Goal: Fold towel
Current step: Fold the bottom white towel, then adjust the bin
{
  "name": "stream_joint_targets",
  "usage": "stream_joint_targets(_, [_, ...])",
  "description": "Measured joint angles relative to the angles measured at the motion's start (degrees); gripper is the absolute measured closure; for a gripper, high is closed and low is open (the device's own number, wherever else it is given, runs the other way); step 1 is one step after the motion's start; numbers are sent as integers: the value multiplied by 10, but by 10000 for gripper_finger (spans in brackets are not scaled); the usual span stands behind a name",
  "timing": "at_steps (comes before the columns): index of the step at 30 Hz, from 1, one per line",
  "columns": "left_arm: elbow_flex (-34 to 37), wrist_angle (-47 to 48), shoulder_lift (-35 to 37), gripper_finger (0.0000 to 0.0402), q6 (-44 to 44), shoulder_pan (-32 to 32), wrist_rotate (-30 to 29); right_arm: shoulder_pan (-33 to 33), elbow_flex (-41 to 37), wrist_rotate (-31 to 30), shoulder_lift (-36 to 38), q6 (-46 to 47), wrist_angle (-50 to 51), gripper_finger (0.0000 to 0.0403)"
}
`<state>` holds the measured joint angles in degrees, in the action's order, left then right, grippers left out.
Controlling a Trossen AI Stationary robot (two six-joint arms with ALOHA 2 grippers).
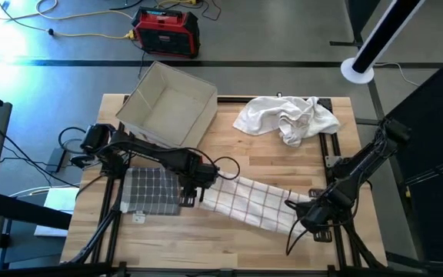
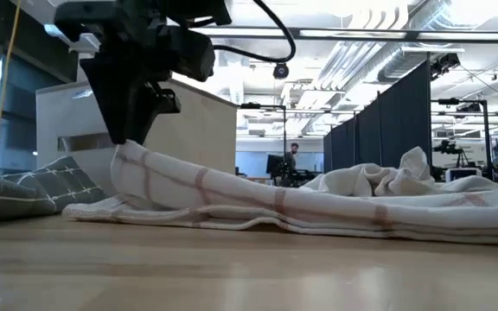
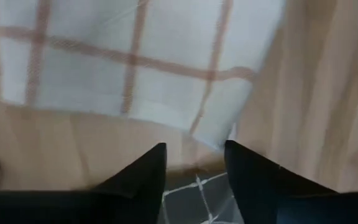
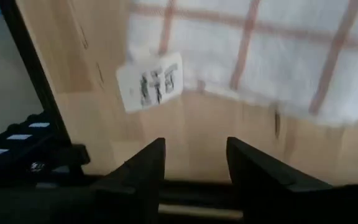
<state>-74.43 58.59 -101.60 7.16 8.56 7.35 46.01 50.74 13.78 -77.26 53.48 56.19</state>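
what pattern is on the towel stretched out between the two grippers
White towel with a reddish-brown windowpane check; the left wrist view shows it best.

Checked towel (image 1: 244, 201) mid-table btwn folded towel (image 1: 151, 191) at left & right pincer (image 1: 308, 219); box (image 1: 168, 105) behind.

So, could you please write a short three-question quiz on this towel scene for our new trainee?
1. True or false: the checked towel is already folded into a neat square.
2. What lies crumpled at the table's far side? A) white cloth B) grey towel C) a box
3. Fill in: the left gripper is at the checked towel's end nearest the ___ towel.

Key: 1 false, it lies stretched out between the left gripper and the right gripper; 2 A; 3 grey.
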Motion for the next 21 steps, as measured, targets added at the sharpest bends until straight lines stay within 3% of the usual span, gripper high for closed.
stream_joint_targets(6, [-95, 100, 0, 234, -15, -25, -40, -22, 5, -16, 31, 47, 6, 258])
stream_joint_targets(13, [-240, 173, 0, 242, -65, -65, -90, -92, 19, -209, 93, 31, 2, 270])
stream_joint_targets(17, [-314, 218, 0, 243, -29, -118, -128, -137, 19, -305, 116, 30, -12, 270])
stream_joint_targets(21, [-381, 230, 4, 243, 39, -184, -215, -167, 19, -345, 121, 5, -25, 270])
